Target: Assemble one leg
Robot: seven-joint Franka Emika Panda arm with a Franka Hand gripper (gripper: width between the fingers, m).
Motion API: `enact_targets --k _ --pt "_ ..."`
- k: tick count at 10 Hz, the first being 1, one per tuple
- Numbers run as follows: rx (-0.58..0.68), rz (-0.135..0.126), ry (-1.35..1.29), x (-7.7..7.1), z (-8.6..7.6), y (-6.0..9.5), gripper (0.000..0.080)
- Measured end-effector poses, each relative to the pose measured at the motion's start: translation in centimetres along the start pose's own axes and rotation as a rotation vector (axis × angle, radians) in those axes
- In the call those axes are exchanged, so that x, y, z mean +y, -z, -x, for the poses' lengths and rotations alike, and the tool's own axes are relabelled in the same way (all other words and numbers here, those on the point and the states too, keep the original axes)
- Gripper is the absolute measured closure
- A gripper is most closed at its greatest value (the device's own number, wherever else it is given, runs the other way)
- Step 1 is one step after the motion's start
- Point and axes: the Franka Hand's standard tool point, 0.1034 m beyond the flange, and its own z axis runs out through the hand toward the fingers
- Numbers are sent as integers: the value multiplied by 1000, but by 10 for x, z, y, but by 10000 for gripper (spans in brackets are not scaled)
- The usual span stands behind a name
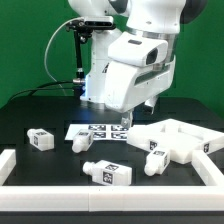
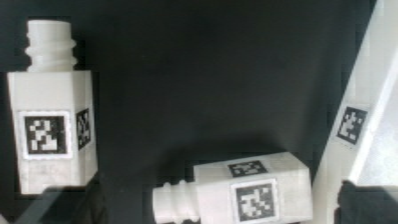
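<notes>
White leg (image 1: 108,174) lying loose on black table (image 1: 45,165), panel (image 1: 185,141) nearby

Four legs, count them: first leg (image 1: 40,138) well apart from the gripper (image 1: 120,124), second leg (image 1: 80,143) near it, third leg (image 1: 108,174) and fourth leg (image 1: 157,161) further out. One white panel (image 1: 188,140) sits beside the gripper. One marker board (image 1: 95,130) lies just under it.
</notes>
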Motion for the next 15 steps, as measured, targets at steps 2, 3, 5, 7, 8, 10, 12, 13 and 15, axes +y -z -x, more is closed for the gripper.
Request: enact_targets --k 2,3,5,7,8,10,12,13,15 --pt "0 0 0 0 0 0 150" --pt "0 0 -1 0 0 0 150" --pt "34 25 -107 -1 1 3 150" --pt "58 21 -298 -3 -3 7 150" --pt "80 0 -393 2 -8 11 150" --pt "129 -29 -477 8 -15 9 150" --pt "128 -30 -474 7 -15 9 150" --pt "128 -30 -474 7 -15 8 150" --pt "128 -50 -673 2 -23 2 150"
